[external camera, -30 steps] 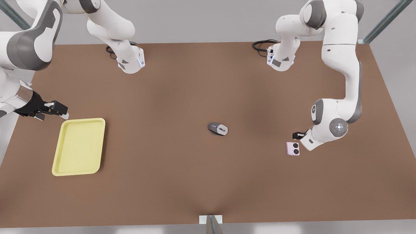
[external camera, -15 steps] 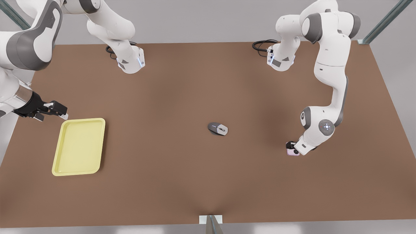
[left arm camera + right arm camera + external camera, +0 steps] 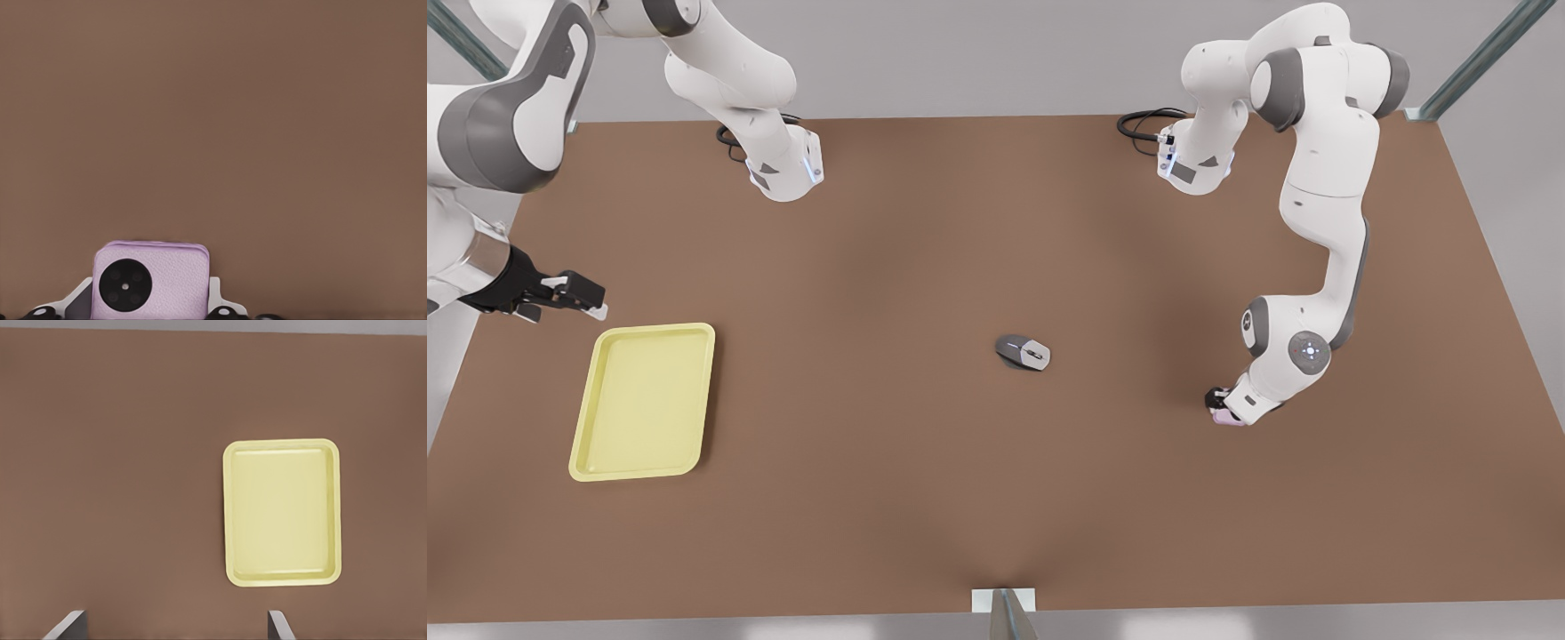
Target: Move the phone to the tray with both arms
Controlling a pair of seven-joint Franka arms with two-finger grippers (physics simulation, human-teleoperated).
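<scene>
The pale pink phone (image 3: 152, 280) lies flat on the brown table at the front view's right, and only a pink sliver (image 3: 1228, 421) peeks out under the wrist. My left gripper (image 3: 1217, 402) is down over it, with one finger (image 3: 216, 294) against each side edge of the phone. The pale yellow tray (image 3: 643, 400) lies far off at the front view's left. My right gripper (image 3: 596, 307) hovers just behind the tray's (image 3: 281, 513) back left corner, waiting with its fingers (image 3: 72, 624) spread wide and nothing between them.
A grey computer mouse (image 3: 1024, 352) sits mid-table between the phone and the tray. Both arm bases (image 3: 787, 173) stand at the table's far edge with black cables (image 3: 1143, 120). A small bracket (image 3: 1004, 601) sits at the near edge.
My left arm has come down and leftward over the phone, which now sits between its fingers and is mostly covered. The right gripper drifted slightly left.
</scene>
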